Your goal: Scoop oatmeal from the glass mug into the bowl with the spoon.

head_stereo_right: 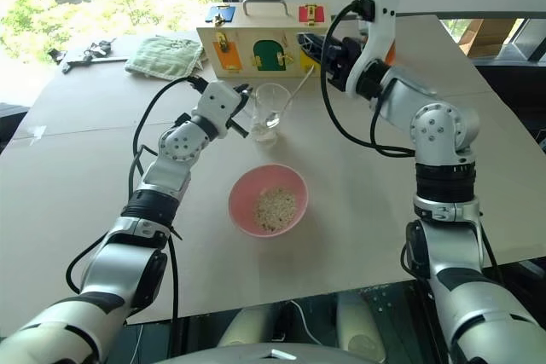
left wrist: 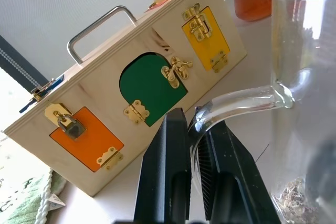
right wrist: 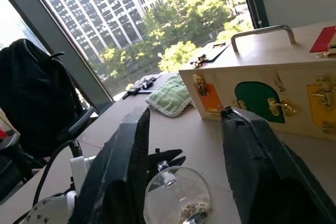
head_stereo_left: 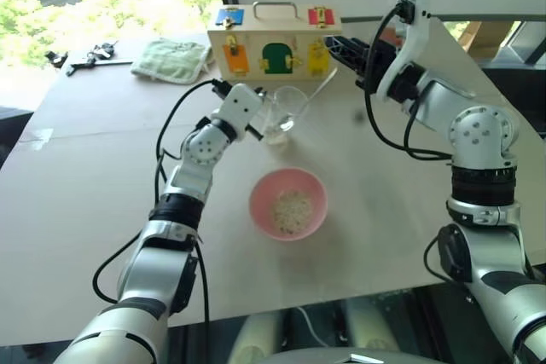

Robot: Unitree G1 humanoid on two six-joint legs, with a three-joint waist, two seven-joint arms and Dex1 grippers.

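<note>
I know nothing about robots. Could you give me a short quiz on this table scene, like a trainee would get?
1. True or false: the pink bowl is empty.
2. What does the left gripper pinch? A) the glass mug's handle B) the green cloth C) the bowl's rim
3. Fill in: the spoon leans in the ____.

Key:
1. False; oatmeal lies in it.
2. A
3. Mug; the right gripper stands open to its right.

I see the clear glass mug (head_stereo_right: 271,106) upright toward the table's far edge, the spoon (head_stereo_right: 294,91) leaning inside. The pink bowl (head_stereo_right: 267,200) sits nearer mid-table, holding oatmeal (head_stereo_right: 275,206).
</note>
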